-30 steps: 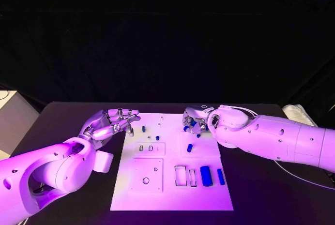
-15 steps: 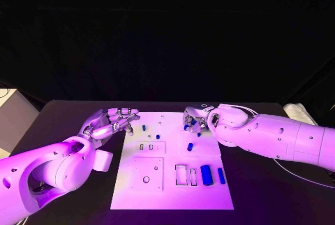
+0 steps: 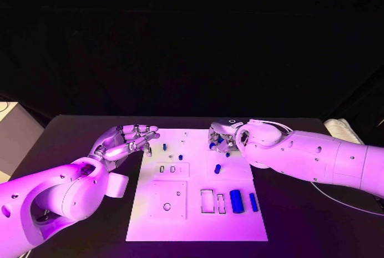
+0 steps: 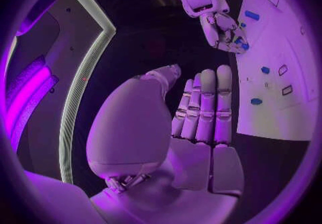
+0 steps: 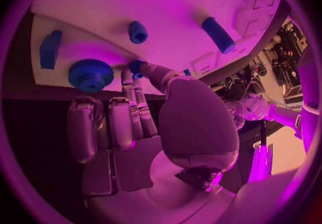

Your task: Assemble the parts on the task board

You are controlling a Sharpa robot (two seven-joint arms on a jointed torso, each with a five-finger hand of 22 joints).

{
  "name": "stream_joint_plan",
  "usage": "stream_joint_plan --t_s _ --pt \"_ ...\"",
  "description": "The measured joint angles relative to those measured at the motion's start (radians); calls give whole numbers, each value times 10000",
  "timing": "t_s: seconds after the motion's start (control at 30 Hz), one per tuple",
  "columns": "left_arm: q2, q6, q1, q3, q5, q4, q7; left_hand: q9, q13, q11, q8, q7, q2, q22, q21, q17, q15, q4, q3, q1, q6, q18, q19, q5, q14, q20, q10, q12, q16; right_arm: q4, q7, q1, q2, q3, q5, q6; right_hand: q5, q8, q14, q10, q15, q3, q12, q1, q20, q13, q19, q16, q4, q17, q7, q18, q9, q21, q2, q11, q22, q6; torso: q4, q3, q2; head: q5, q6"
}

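Black counter [image 3: 80, 130] and dark backdrop frame the scene, with the white task board [image 3: 196, 213] lying flat in the middle. The right hand [image 3: 222, 138] hovers over the board's far right corner, fingers curled down around a small blue part [image 5: 138, 67]; the right wrist view shows thumb and fingertip meeting on that short peg, so I judge it pinched, though contact is partly hidden. Just beside it on the board sit a ridged blue knob [image 5: 90, 74], a squarish blue block [image 5: 50, 49], a stubby round peg [image 5: 137, 31] and a longer blue cylinder [image 5: 219, 34]. The left hand [image 3: 128, 140] hangs at the board's far left edge, fingers straight and close together, holding nothing.

Further out, toward the near edge, a thick blue cylinder [image 3: 236, 201] and a slim blue bar [image 3: 253, 202] lie beside outlined rectangular slots [image 3: 213, 202].

Risk, as I judge it: the peg is small, smooth and hard-looking, so a fingertip pinch could let it roll or tip out. The crowded fingers could also nudge the knob or block nearby. All parts look like rigid plastic; the board is matte and flat.
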Motion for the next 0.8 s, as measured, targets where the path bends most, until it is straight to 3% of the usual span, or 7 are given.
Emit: stream_joint_plan --t_s 0.4,0.8 --pt "23 10 14 0 1 -102 -56 8 -1 0 0 0 0 -1 0 -14 0 0 0 0 0 1 -35 0 0 35 0 0 0 -32 -37 -17 118 -12 0 -375 -155 115 0 25 0 264 -1 2 0 2 0 -4 -77 -72 8 2 127 0 2 -25 -2 135 22 -13 23 3 13" --pt "24 8 20 0 0 -126 -115 18 -1 0 0 0 0 14 0 -25 35 0 0 0 0 1 -72 0 -35 -1 1 0 0 333 -120 26 113 27 -196 -1605 -161 200 -6 148 -5 366 -15 41 0 19 -1 -4 -89 -156 -29 4 196 0 39 -79 -3 243 34 -24 35 26 51"
